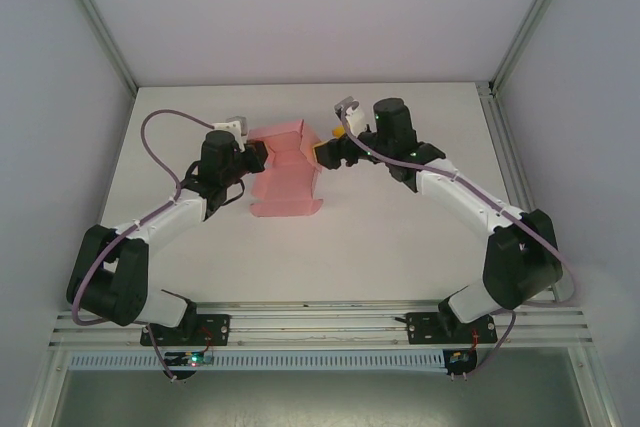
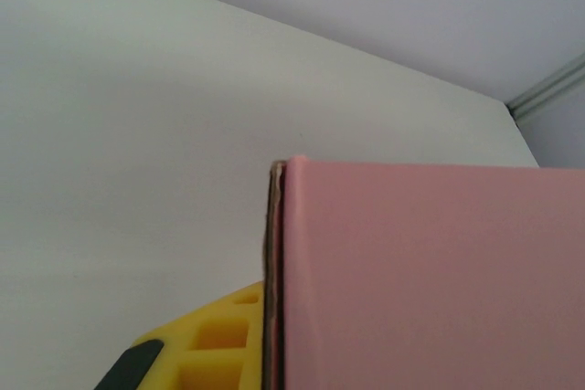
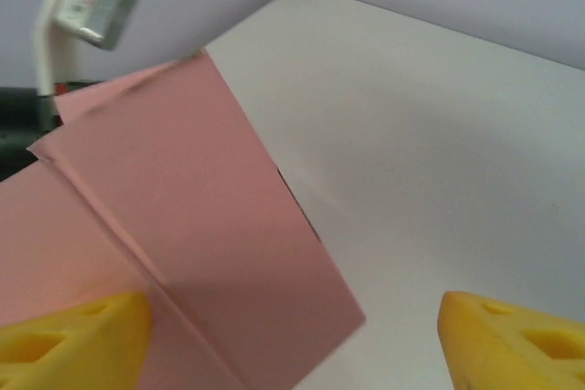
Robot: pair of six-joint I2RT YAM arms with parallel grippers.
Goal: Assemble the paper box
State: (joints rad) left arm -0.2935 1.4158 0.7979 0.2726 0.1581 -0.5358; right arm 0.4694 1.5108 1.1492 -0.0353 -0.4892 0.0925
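Box: the pink paper box was held up above the white table, towards the back and about midway across, between the two grippers. It was only part folded, with side walls raised at the far end and a flatter panel spread towards the near edge.
Left gripper: the left gripper was against the box's left side. In its wrist view one yellow finger pressed against the edge of an upright pink wall, while the other finger was hidden behind that wall. It looked clamped on the card.
Right gripper: the right gripper was at the box's right side with its jaws wide apart and nothing gripped. In its wrist view one yellow fingertip sat over the pink card and the other over bare table, with a creased pink flap running between them.
Arms: both reached inward from their bases at the near edge.
Cable: a purple cable looped above the left arm.
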